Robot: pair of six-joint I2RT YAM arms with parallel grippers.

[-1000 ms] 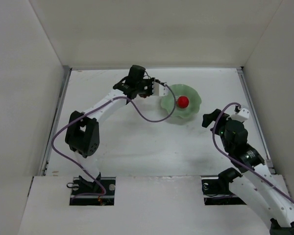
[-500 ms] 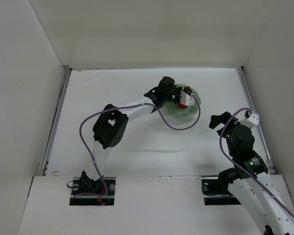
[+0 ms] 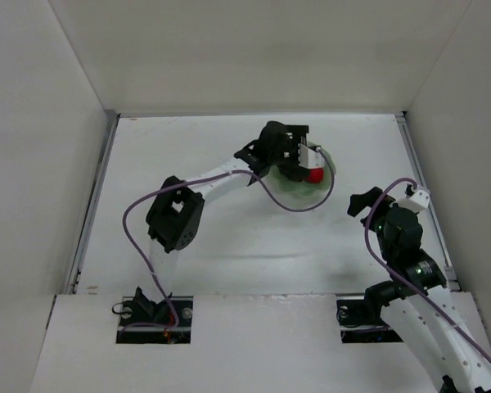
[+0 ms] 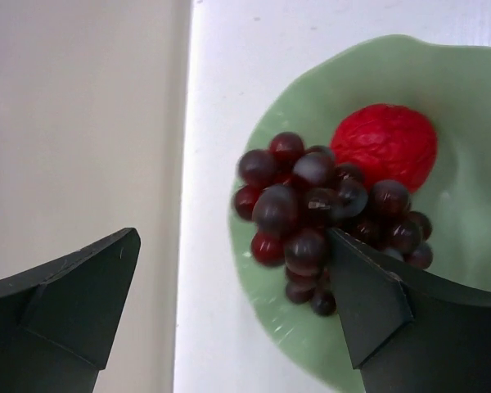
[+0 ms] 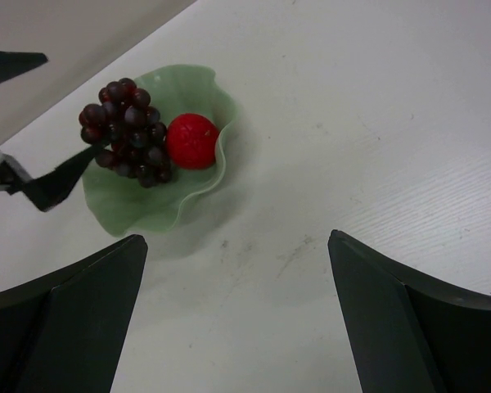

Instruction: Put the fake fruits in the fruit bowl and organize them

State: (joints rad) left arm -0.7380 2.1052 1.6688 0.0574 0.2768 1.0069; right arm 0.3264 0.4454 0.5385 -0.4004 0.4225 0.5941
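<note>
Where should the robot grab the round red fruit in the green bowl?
Probably grip the red fruit across its round middle, coming straight down from above. It sits low in the bowl, whose raised wavy rim blocks a sideways reach. The grapes lean against one side, so pinch on the sides free of grapes.

The pale mint-green scalloped bowl [image 5: 143, 209] sits on the white counter [image 5: 352, 123]. In it the dark purple grape bunch [image 5: 124, 131] lies against the small round red fruit [image 5: 191, 141], nearer the rim.
</note>
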